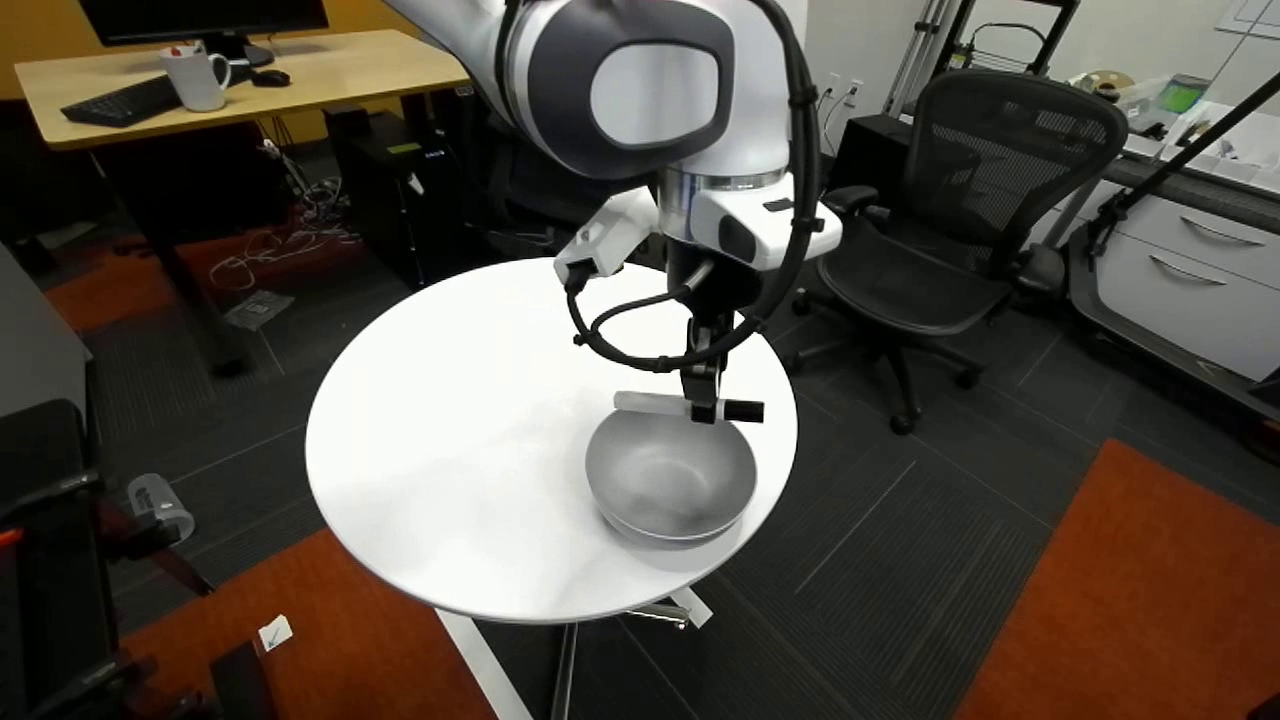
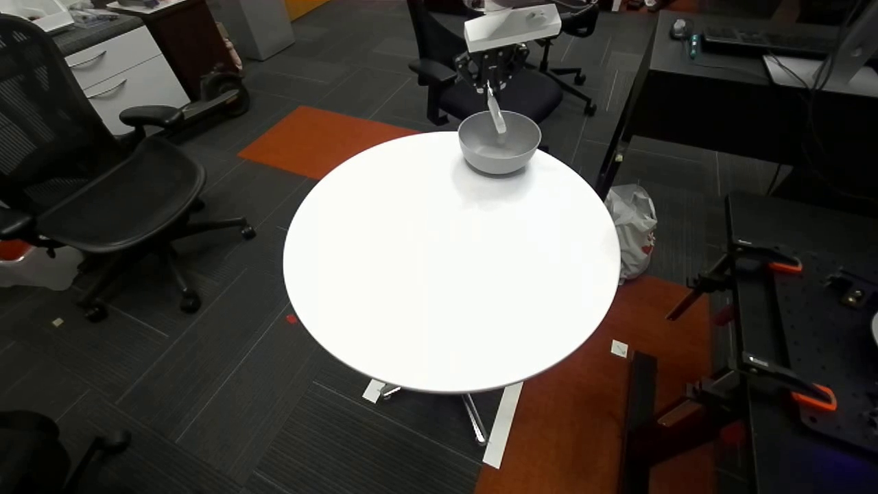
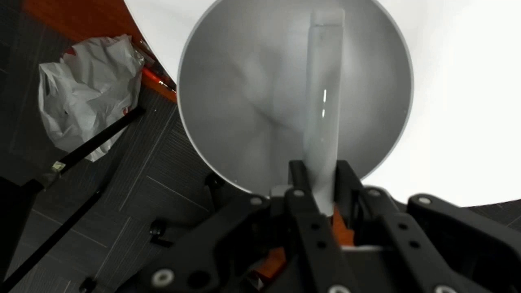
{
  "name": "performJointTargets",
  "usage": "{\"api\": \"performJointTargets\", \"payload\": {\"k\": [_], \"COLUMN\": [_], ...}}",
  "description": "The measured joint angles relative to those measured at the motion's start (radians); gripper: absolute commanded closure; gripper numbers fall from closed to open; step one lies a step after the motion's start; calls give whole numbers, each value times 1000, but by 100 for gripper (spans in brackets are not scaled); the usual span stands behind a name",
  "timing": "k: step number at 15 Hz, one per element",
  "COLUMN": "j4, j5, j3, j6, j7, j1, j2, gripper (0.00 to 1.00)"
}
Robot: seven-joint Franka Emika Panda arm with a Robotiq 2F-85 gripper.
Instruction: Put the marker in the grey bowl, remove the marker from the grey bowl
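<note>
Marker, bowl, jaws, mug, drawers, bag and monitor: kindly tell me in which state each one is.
Marker: held above the bowl, apparently capped
Bowl: upright on the table
Jaws: shut on the marker
Mug: upright on the desk
Drawers: closed
Bag: crumpled, on the floor
Monitor: visible part dark

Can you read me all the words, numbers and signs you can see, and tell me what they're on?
No words, numbers or signs can be read for sure.
Clear plastic cup: print too blurred.
White plastic bag: red marks, unreadable.
White paper square: dark mark, too small.
Black box: tiny light marks, too small.
Keyboard and second keyboard: keys too small to read.
Marker: no readable writing shows.
</note>
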Motion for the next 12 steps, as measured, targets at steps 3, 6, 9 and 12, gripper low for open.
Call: {"api": "performJointTargets", "payload": {"k": [3,6,9,12], "j4": [29,26,-46,-181], "j5": [0,1,1,-4], "j3": [-2,6,22,27], "j6": [-25,-21,-5,-4], "j7": [0,0,-2,-2], "j1": [-3,11,55,109], "j2": [14,5,-68,-195], "gripper": [25,2,0,0]}}
